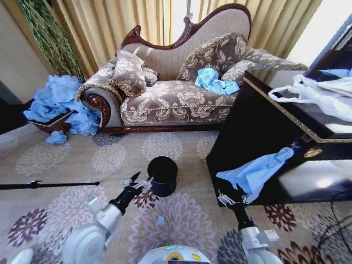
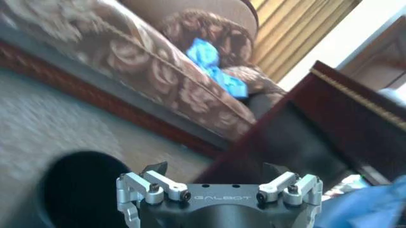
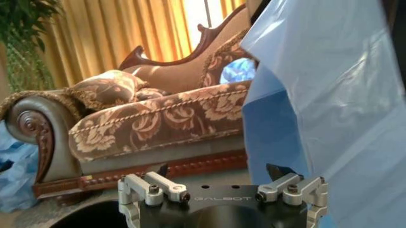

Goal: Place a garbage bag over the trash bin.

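From the head view, the trash bin (image 1: 163, 175) is seen standing upright on the patterned carpet (image 1: 66, 159), in front of the sofa (image 1: 176, 82) and just off the left side of the dark cabinet (image 1: 258, 132). Its mouth is bare; no bag has been fitted to it. The garbage bag (image 1: 256, 173) is held by one end at the cabinet's front, near the drawer just under its top, hanging down its dark face, well apart from the bin. The left gripper (image 1: 138, 183) is held just beside the bin's left wall, fingers apart and empty. The right gripper (image 1: 226, 199) is held just below the hanging end of the bag; nothing is seen clamped in it.

In the left wrist view, the left gripper (image 2: 216, 173) is shown with its fingertips spread wide and nothing between them. The bin's dark opening (image 2: 82, 190) lies close beside it, unlined.

In the right wrist view, the right gripper (image 3: 222, 173) is likewise spread, and the bag (image 3: 330, 104) hangs close by one finger, not yet gripped as far as can be told.

It is judged that the task is at an early stage: the bag has not been taken hold of, and taking it off the cabinet's front, opening it and drawing it over the bin's rim are all left to be done.
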`<state>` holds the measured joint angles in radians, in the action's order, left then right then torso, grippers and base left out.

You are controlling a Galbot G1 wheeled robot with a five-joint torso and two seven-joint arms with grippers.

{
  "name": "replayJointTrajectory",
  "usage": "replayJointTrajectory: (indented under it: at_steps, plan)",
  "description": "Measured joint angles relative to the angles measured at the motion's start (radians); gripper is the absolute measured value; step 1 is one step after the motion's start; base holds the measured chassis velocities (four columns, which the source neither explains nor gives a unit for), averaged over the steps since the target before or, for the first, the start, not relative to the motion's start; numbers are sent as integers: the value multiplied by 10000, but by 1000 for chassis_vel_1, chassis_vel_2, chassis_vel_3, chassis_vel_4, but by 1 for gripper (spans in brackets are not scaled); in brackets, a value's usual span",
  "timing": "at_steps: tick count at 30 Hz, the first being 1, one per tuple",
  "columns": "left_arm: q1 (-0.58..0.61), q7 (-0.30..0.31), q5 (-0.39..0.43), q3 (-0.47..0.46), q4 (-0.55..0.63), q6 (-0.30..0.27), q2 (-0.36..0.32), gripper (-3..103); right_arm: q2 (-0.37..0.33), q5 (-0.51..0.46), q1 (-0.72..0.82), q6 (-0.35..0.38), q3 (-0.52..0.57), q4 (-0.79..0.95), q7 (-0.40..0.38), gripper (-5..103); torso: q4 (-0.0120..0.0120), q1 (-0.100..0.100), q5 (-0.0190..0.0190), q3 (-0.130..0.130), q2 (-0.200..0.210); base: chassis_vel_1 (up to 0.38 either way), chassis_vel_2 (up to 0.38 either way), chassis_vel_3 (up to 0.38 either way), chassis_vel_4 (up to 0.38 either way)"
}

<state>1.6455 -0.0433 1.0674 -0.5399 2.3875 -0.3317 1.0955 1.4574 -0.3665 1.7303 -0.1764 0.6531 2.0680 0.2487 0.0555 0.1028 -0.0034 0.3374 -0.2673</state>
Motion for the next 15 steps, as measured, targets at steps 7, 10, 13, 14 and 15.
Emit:
replayJointTrajectory:
  at_steps: [7, 10, 13, 14, 15]
  plan:
    - [-959, 425, 2397, 836, 67, -211, -633, 100, -348, 18, -186, 89, -300, -341, -12, 100, 2, 0, -3, 1, 0, 0, 0, 0, 0]
    - [-2225, 981, 4503, 1168, 44, -486, -1072, 100, -554, 42, -325, 130, -501, -555, -36, 100, -4, 0, -1, 1, 0, 0, 0, 0, 0]
    - [-3208, 1372, 5714, 1588, -199, -579, -1419, 100, -663, 33, -426, 130, -559, -642, -109, 100, -1, 0, 0, 1, 0, 0, 0, 0, 0]
    - [-3590, 1466, 5987, 1769, -309, -584, -1531, 100, -719, 21, -470, 130, -572, -668, -133, 100, 0, 0, 0, 1, 0, 0, 0, 0, 0]
    - [-3590, 1466, 5987, 1769, -309, -584, -1531, 100, -719, 21, -470, 130, -572, -668, -133, 100, 0, 0, 0, 1, 0, 0, 0, 0, 0]
